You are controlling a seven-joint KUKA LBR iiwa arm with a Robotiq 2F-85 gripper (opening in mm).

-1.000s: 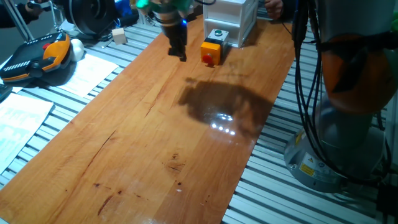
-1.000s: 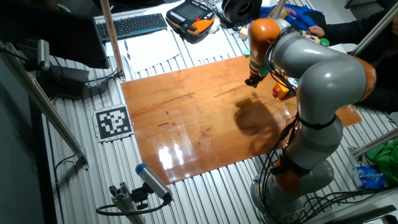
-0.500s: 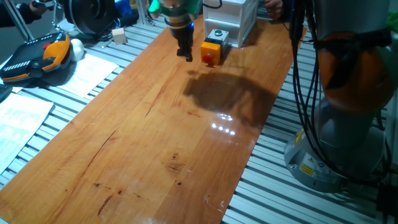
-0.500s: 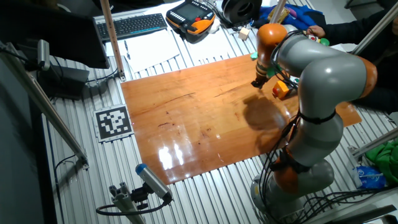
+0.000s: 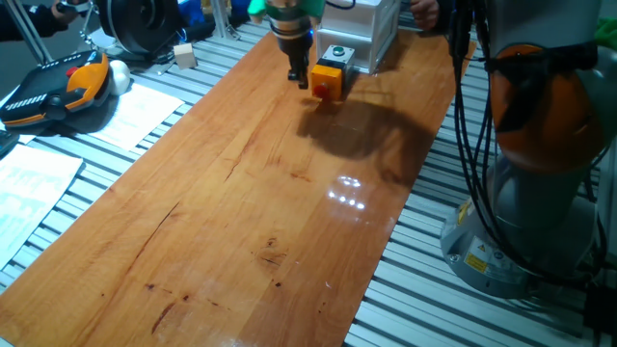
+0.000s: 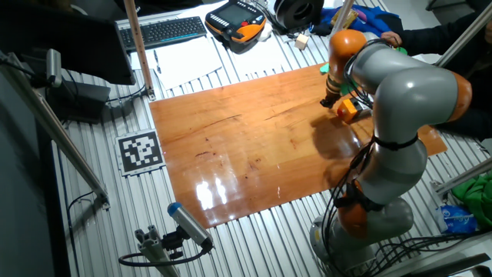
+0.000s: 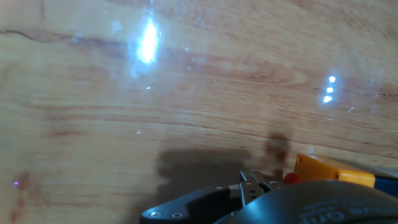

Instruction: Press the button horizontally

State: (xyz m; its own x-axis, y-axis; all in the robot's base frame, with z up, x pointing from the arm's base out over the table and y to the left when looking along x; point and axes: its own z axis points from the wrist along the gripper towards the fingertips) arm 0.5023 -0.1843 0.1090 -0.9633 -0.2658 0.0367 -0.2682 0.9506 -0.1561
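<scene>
Pincer [image 5: 302,79], shut and empty, low beside the button [image 5: 319,91]; best pushed level, straight along the worktop [image 5: 260,202], squarely centred.

My end effector [image 5: 301,77] hangs low over the far end of the wooden worktop [image 5: 241,202], its dark fingers pointing down just beside the yellow-orange box [image 5: 329,73]. The red button [image 5: 321,90] sits on the side of that box facing the near end of the worktop, close to my fingertips; I cannot tell whether they touch it. Behind the box stands a grey housing with a green button [image 5: 337,51], against a white container [image 5: 363,29]. An orange and black pendant [image 5: 58,89] lies off the worktop beside some papers [image 5: 145,114].
</scene>
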